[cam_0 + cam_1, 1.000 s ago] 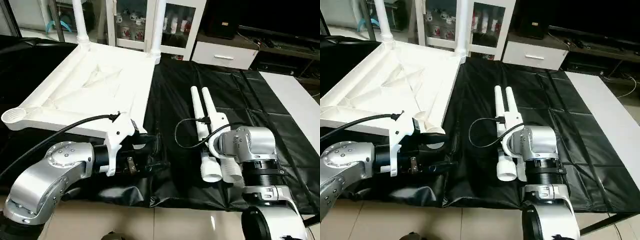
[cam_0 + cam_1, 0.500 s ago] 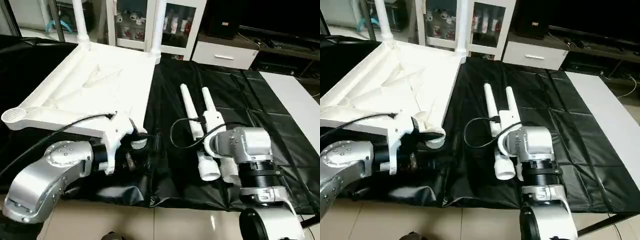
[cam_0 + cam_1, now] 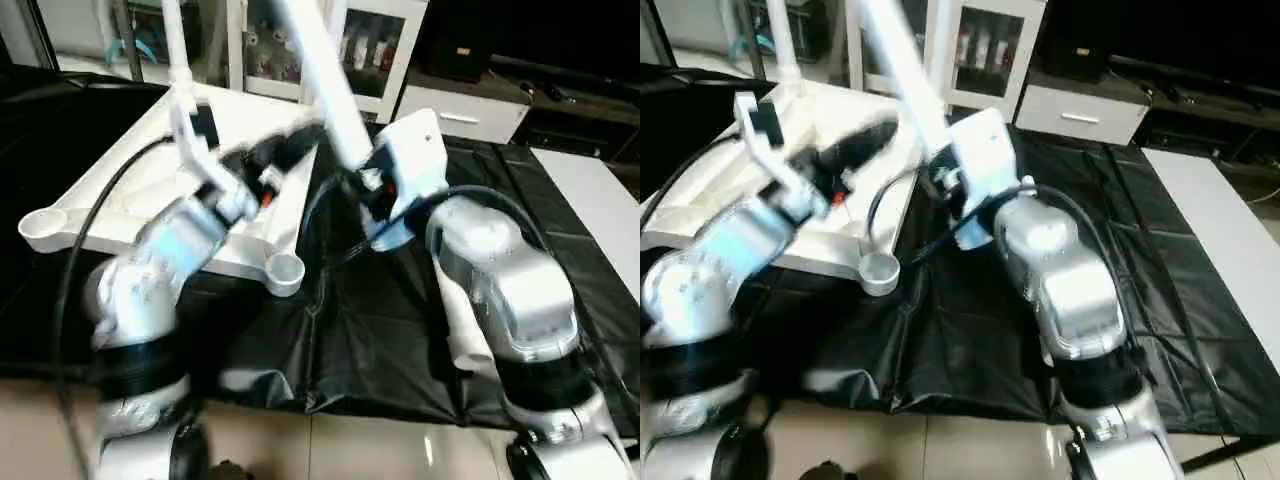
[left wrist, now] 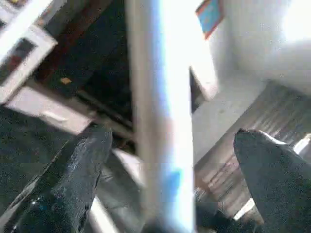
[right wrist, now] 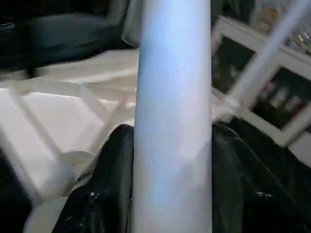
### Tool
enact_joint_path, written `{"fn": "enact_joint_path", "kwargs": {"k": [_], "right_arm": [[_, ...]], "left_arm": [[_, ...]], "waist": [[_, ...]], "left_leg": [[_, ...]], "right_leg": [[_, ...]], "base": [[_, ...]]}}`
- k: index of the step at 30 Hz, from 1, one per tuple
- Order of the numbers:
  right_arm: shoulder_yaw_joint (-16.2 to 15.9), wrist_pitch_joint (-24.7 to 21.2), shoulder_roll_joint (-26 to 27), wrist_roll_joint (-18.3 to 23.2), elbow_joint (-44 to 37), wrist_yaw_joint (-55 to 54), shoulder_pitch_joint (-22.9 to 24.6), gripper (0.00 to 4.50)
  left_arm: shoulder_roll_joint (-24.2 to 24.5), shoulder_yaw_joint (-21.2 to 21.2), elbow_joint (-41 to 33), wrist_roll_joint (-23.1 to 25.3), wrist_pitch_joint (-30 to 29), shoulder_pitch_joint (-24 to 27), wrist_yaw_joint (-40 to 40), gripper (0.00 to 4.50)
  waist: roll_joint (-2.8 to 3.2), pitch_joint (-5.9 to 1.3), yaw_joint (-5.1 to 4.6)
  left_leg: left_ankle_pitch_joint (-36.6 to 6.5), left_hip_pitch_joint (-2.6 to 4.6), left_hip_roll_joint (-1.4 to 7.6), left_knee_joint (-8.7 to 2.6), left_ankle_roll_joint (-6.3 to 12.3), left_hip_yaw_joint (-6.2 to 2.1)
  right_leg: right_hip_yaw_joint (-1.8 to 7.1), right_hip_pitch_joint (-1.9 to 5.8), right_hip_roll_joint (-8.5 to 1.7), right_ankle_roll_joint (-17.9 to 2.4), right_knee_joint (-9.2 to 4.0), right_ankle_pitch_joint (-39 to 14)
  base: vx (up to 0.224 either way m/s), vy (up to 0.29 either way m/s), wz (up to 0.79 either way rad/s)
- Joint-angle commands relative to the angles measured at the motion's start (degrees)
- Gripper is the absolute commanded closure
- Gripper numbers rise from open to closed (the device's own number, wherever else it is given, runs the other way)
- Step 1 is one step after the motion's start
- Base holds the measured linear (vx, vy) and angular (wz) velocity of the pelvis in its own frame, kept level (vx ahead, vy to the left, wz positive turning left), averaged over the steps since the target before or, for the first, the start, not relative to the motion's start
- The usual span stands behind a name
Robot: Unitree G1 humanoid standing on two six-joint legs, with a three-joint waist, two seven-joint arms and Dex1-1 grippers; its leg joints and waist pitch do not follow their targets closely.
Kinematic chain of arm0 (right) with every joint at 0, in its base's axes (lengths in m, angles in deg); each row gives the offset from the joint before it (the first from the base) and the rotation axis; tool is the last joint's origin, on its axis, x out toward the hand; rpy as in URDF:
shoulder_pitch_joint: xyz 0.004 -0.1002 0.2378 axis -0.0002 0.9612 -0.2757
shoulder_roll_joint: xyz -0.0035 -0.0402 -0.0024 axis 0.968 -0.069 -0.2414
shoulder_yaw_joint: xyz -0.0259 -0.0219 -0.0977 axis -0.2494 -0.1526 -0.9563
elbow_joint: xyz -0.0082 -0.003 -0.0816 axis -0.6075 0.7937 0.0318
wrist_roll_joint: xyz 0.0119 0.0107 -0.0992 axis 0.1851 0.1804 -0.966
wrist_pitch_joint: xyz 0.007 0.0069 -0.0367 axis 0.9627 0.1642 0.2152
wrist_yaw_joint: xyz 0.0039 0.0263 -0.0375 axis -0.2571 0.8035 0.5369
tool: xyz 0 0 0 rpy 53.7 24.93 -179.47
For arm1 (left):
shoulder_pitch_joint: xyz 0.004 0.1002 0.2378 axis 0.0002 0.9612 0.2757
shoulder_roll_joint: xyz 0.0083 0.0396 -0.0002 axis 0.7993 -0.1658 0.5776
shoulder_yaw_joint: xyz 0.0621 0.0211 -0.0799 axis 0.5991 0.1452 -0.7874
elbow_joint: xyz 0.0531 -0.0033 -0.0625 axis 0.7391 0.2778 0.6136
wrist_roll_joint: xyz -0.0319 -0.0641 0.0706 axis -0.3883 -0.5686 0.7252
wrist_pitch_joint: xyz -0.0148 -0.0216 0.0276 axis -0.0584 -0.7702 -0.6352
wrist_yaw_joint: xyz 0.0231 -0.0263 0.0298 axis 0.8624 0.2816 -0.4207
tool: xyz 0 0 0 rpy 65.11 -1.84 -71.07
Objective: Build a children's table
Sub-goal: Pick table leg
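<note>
The right gripper [image 5: 170,160] is clamping a white leg [image 3: 325,85], jaws tight on both sides, lifting it above the tabletop [image 3: 130,190], which is lying upside down at the table's [image 3: 560,230] far left corner. The left gripper [image 4: 170,170] is straddling the leg, jaws wide.

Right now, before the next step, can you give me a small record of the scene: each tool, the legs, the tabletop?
right tool: shut on held leg, raised and tilted
left tool: open, a white leg between its fingers, touching neither
tabletop: underside up on black cloth
near socket: empty
spare leg: lying on the cloth
fitted leg: standing at far corner
</note>
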Motion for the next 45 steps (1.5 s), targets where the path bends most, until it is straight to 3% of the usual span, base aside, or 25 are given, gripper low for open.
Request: {"fn": "enact_joint_path", "kwargs": {"k": [1,2,4,11,12,15,16,21,27,28,35,39,40,43,45], "right_arm": [[-2.74,2.50,-3.47,-2.03,-2.14,2.29,1.31,2.66],[-3.83,3.00,-4.36,-2.30,-2.72,2.96,1.73,2.66],[-5.43,3.30,-5.42,-2.59,-3.37,3.72,2.25,2.66],[-7.62,6.55,-5.53,-4.58,-2.30,4.28,2.76,2.66],[-7.67,6.82,-5.49,-4.56,-2.07,4.25,2.62,2.66],[-7.65,7.22,-5.36,-4.49,-1.53,4.01,2.40,2.66],[-7.70,7.39,-5.30,-4.52,-1.34,3.93,2.40,2.66],[-7.17,7.20,-4.61,-4.57,-0.97,3.52,2.67,2.66],[-6.87,7.70,-4.14,-4.87,-0.41,3.34,2.93,2.66],[-6.91,7.81,-4.05,-4.89,-0.34,3.29,2.99,2.66],[-6.75,7.77,-3.42,-5.26,-0.14,2.42,3.26,2.66],[-6.82,7.62,-3.15,-5.40,-0.11,2.36,3.21,2.66],[-6.83,7.62,-3.16,-5.42,-0.08,2.36,3.19,2.66],[-6.88,7.73,-3.30,-5.63,0.26,2.45,3.00,2.66],[-6.65,8.08,-3.54,-5.30,0.43,2.90,2.81,1.96]], "left_arm": [[-1.01,-0.75,1.83,-2.45,-0.25,-1.95,-2.44,0.00],[-1.19,-0.75,2.38,-2.83,0.39,-2.57,-2.78,0.00],[-1.47,-0.99,3.35,-3.43,1.59,-3.65,-3.14,0.00],[-0.95,-1.34,5.74,-0.42,3.20,-5.65,-4.02,0.00],[-0.66,-1.35,6.32,-0.13,3.44,-5.84,-4.78,0.28],[0.41,-1.25,7.59,0.83,3.99,-5.94,-5.86,0.37],[0.86,-1.11,7.84,1.07,4.00,-5.79,-5.81,0.64],[1.65,-0.30,6.85,1.88,3.41,-4.57,-6.28,1.03],[1.50,0.09,5.60,1.40,3.11,-3.72,-6.87,1.60],[1.52,0.21,5.41,1.11,2.92,-3.63,-6.84,1.68],[1.90,0.21,4.76,0.06,1.67,-3.48,-6.71,2.39],[1.91,0.19,4.21,-0.87,0.85,-3.47,-6.56,2.59],[1.88,0.17,4.25,-0.90,0.86,-3.50,-6.60,2.63],[1.35,-0.17,4.65,-1.44,1.11,-3.90,-7.31,2.67],[0.92,-0.30,4.75,-2.01,1.37,-4.35,-7.57,2.69]], "waist": [[2.53,-3.58,0.15],[1.60,-3.49,-0.08],[1.55,-3.44,0.09],[1.78,-3.57,-0.12],[1.75,-3.60,-0.11],[1.68,-3.58,-0.01],[1.74,-3.56,-0.02],[1.59,-3.55,0.00],[1.81,-3.53,0.04],[2.29,-3.61,0.14],[2.28,-3.50,0.14],[2.17,-3.53,0.09],[2.46,-3.56,-0.02],[2.58,-3.54,0.01],[2.38,-3.56,-0.02]], "left_leg": [[-11.11,2.00,2.80,-4.25,-5.93,-1.47],[-11.96,2.09,2.84,-4.24,-5.97,-1.38],[-11.52,2.02,2.77,-4.21,-5.35,-1.32],[-11.02,1.97,2.92,-4.11,-4.89,-1.42],[-10.68,1.98,2.89,-4.10,-4.72,-1.43],[-10.51,2.01,2.91,-4.12,-4.51,-1.43],[-10.69,2.03,2.91,-4.15,-4.54,-1.43],[-10.74,2.07,3.00,-4.17,-4.86,-1.42],[-11.49,2.10,2.99,-4.24,-5.22,-1.43],[-11.36,2.04,3.00,-4.25,-5.41,-1.56],[-12.64,2.15,2.94,-4.35,-5.90,-1.53],[-12.13,2.11,2.91,-4.30,-5.84,-1.49],[-12.16,2.12,2.89,-4.27,-5.92,-1.48],[-12.26,2.08,2.88,-4.30,-6.10,-1.53],[-12.23,2.08,2.92,-4.26,-5.97,-1.50]], "right_leg": [[1.90,1.79,-4.01,-5.89,-3.97,-1.56],[1.90,1.86,-3.74,-5.56,-4.36,-1.95],[2.04,1.95,-3.82,-5.28,-4.46,-2.18],[1.96,1.86,-3.87,-6.68,-4.23,-1.22],[1.93,1.94,-3.87,-6.83,-4.16,-0.48],[1.91,1.99,-3.87,-7.03,-4.09,0.08],[1.93,1.95,-3.86,-6.96,-4.12,-0.20],[1.88,1.91,-3.97,-7.38,-3.97,-0.31],[1.89,1.87,-3.99,-7.52,-4.04,-0.71],[1.88,1.93,-4.04,-7.52,-3.90,0.05],[1.88,1.75,-3.95,-7.47,-4.07,-1.05],[1.89,1.81,-3.92,-7.36,-4.01,-0.23],[1.90,1.82,-3.87,-7.35,-4.04,0.23],[1.88,1.89,-3.86,-7.39,-3.98,0.49],[1.90,1.98,-3.88,-7.49,-3.97,0.47]], "base": [[0.000,0.000,0.00],[0.000,0.000,0.00],[0.000,0.000,0.00],[0.000,0.000,0.00],[0.000,0.000,0.00],[0.000,0.000,0.00],[0.000,0.000,0.00],[0.000,0.000,0.00],[0.000,0.000,0.00],[0.000,0.000,0.00],[0.000,0.000,0.00],[0.000,0.000,0.00],[0.000,0.000,0.00],[0.000,0.000,0.00],[0.000,0.000,0.00]]}}
